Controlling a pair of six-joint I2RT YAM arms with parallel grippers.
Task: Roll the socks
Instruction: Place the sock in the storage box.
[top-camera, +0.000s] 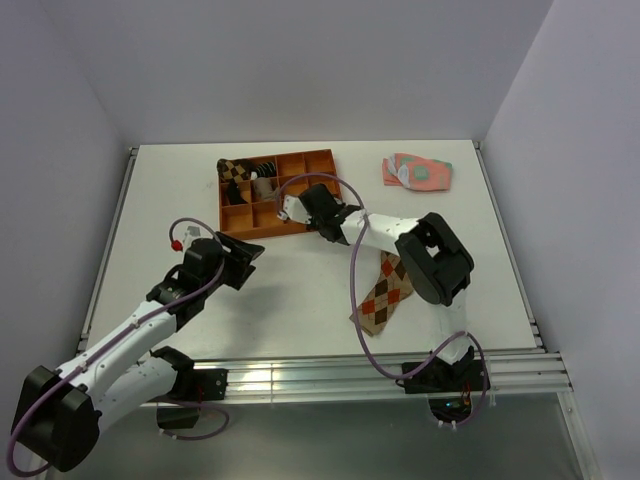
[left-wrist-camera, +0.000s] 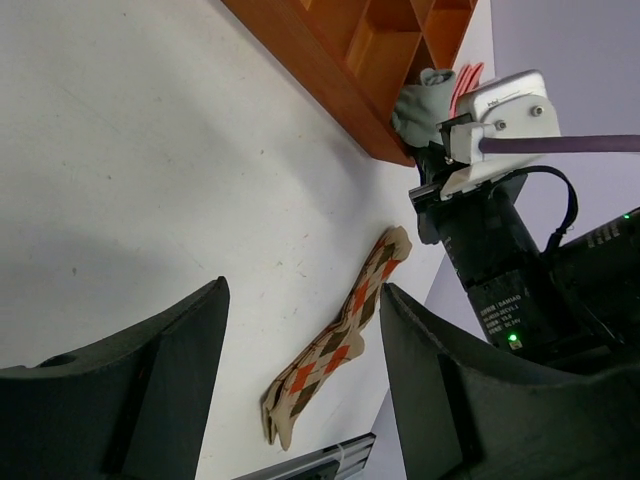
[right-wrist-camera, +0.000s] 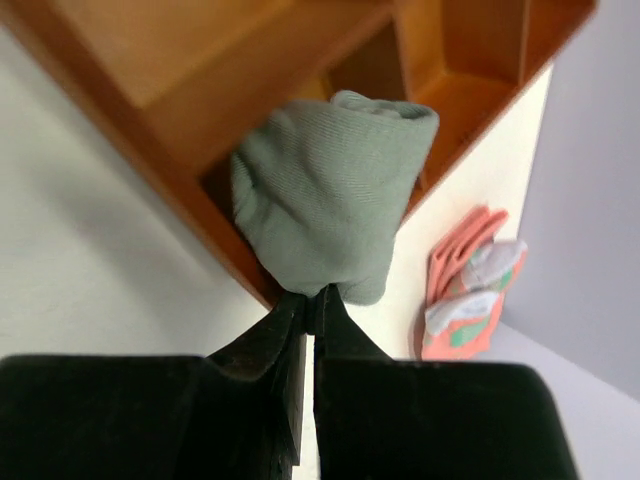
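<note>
The grey sock (right-wrist-camera: 330, 200) is a rolled bundle, and my right gripper (right-wrist-camera: 312, 296) is shut on its lower edge. It hangs over the front corner of the orange divided tray (top-camera: 300, 165), also seen in the left wrist view as a grey sock (left-wrist-camera: 420, 105) beside the right arm's wrist. The tan argyle sock (top-camera: 385, 293) lies flat and stretched out on the table under the right arm, seen too in the left wrist view (left-wrist-camera: 335, 350). My left gripper (left-wrist-camera: 300, 300) stands open and empty over bare table, left of the tray's front edge (top-camera: 245, 255).
The tray's back-left compartments hold rolled socks (top-camera: 245, 175). A pair of pink-and-green socks (top-camera: 417, 171) lies at the back right of the table, also in the right wrist view (right-wrist-camera: 465, 290). A metal rail (top-camera: 380, 370) runs along the near edge.
</note>
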